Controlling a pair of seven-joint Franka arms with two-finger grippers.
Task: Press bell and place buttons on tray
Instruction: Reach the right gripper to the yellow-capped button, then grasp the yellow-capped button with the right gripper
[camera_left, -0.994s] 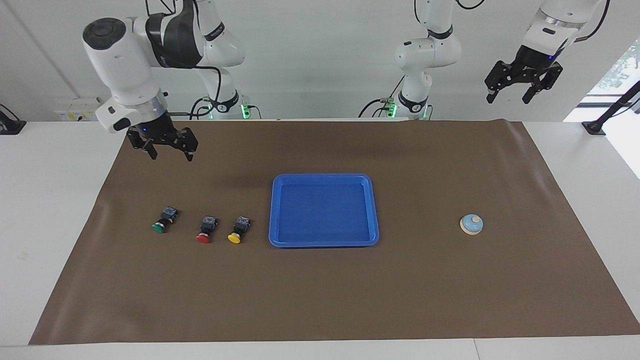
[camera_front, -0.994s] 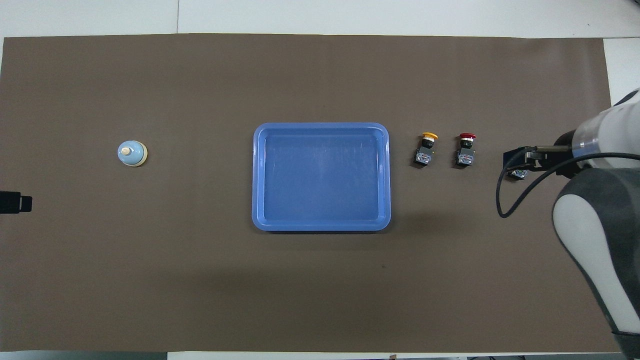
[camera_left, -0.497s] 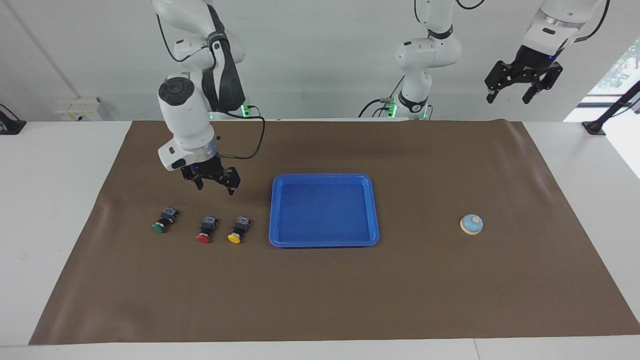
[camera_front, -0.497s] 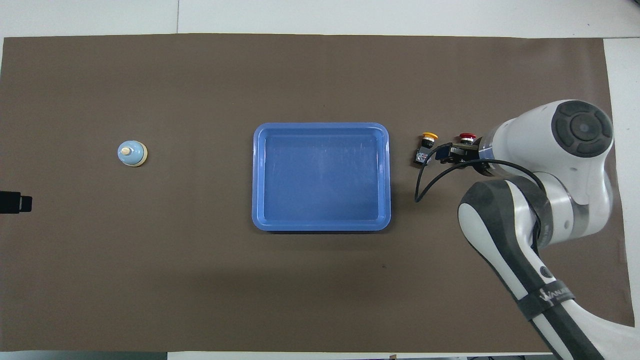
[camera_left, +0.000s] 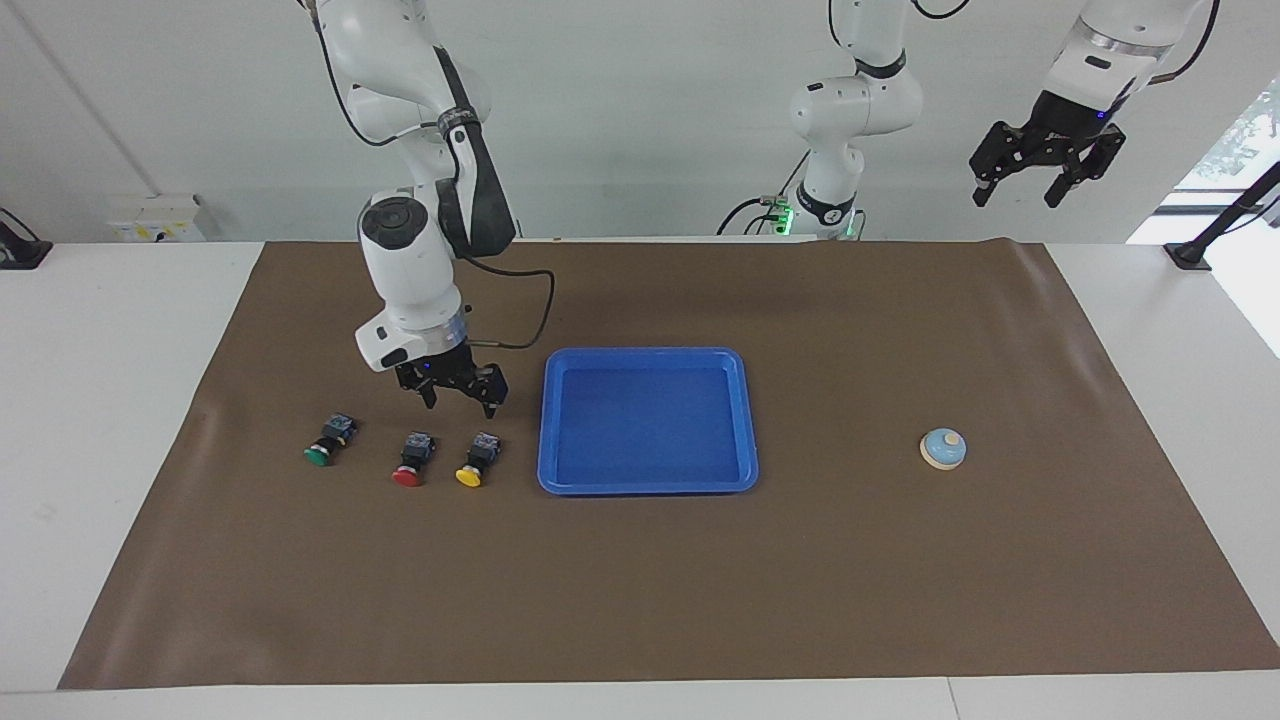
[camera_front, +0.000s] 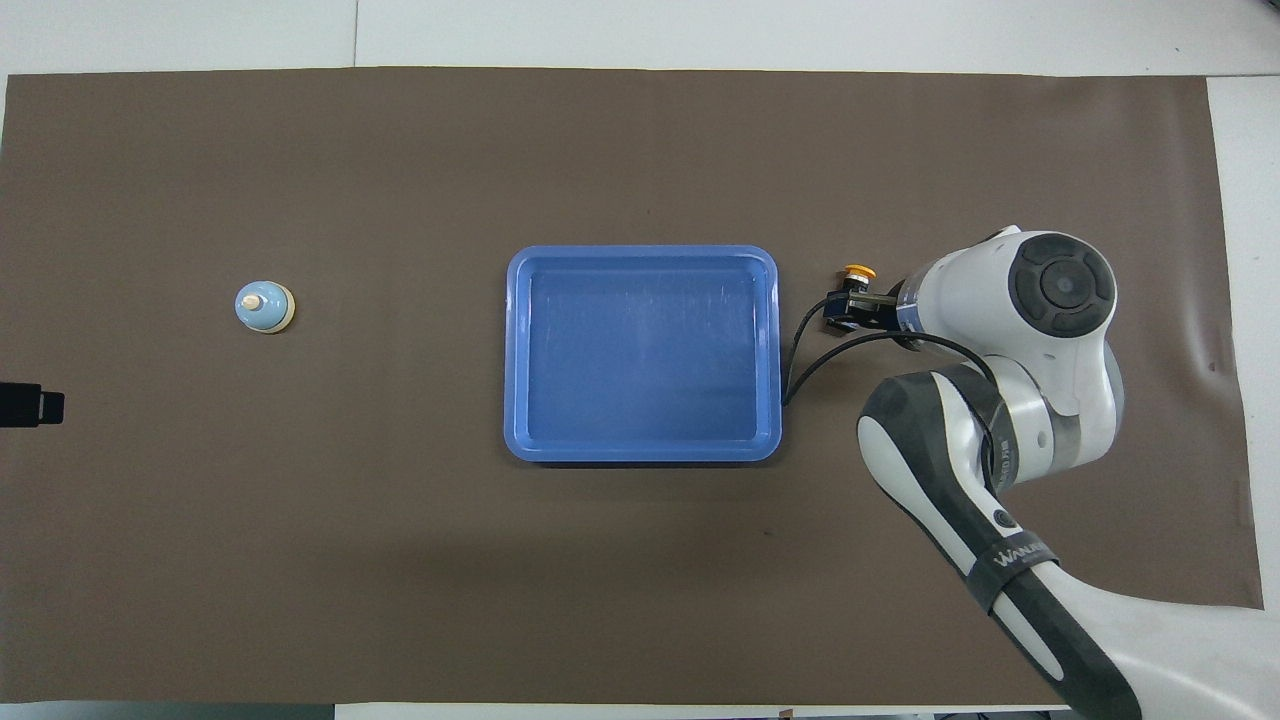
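Observation:
Three buttons lie in a row on the brown mat toward the right arm's end of the table: green (camera_left: 320, 446), red (camera_left: 410, 462) and yellow (camera_left: 473, 461). My right gripper (camera_left: 462, 405) hangs open just above the mat over the yellow button, touching nothing. In the overhead view it (camera_front: 845, 310) covers that button's body, and only the yellow cap (camera_front: 858, 271) shows. The right arm hides the red and green ones there. The blue tray (camera_left: 648, 354) (camera_front: 640, 252) holds nothing. The bell (camera_left: 943, 448) (camera_front: 264, 306) stands toward the left arm's end. My left gripper (camera_left: 1018, 195) waits open, raised high.
The brown mat (camera_left: 640, 600) covers most of the white table. A black stand (camera_left: 1190, 255) is fixed off the mat at the left arm's end. The right arm's cable (camera_left: 520, 320) loops beside the tray's corner.
The right arm has swung in from its end of the mat toward the tray and come down, from over the green button to over the yellow one. The left arm has not moved.

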